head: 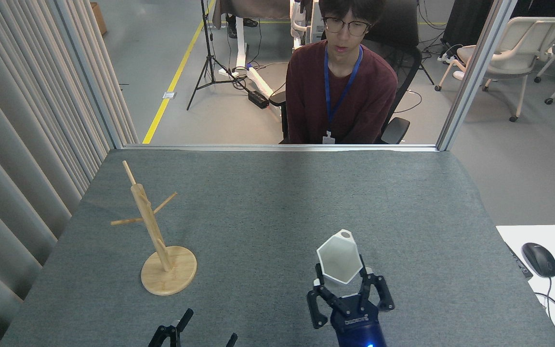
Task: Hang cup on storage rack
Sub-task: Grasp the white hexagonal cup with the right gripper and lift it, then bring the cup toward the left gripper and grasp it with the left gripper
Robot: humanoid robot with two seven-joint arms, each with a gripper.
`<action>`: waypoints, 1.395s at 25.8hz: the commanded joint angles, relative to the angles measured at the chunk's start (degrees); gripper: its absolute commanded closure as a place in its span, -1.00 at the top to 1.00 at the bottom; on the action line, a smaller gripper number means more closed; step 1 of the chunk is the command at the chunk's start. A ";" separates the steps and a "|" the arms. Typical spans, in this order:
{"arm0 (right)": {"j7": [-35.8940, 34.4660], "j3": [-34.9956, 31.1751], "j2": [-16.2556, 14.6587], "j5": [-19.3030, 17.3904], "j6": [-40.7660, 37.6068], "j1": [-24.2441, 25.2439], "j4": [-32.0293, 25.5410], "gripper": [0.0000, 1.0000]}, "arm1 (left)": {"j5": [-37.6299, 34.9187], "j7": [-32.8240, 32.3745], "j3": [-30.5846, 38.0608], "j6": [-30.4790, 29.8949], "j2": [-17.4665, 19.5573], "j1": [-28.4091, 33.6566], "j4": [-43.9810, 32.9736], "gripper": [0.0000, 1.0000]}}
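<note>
The jaws of the right gripper (341, 285) are closed on the lower part of the cup (339, 262), one dark finger being seen at each side of its tapered body. The cup is held with its opening turned toward the camera, so that the white hexagonal inside is shown, and its small rim tab with the round hole is seen at the top edge. Whether the cup is touching the grey worktop (268, 207) cannot be told from this view. The base of the cup is hidden behind the jaws.

The left gripper (195, 327) is seen at the bottom edge, mostly cut off; two dark fingertips are set apart, so its jaws are open and nothing is held between them.

The storage rack (154, 231) is placed on the left part of the worktop, well apart from the cup, with its thin pegs bare. A seated person (342, 91) is seen behind the far edge of the worktop.
</note>
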 commanded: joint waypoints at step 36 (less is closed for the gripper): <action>-0.69 16.41 0.59 6.07 5.95 3.54 -0.15 0.06 | -8.01 -0.70 -6.69 1.45 -2.04 -3.84 3.78 0.99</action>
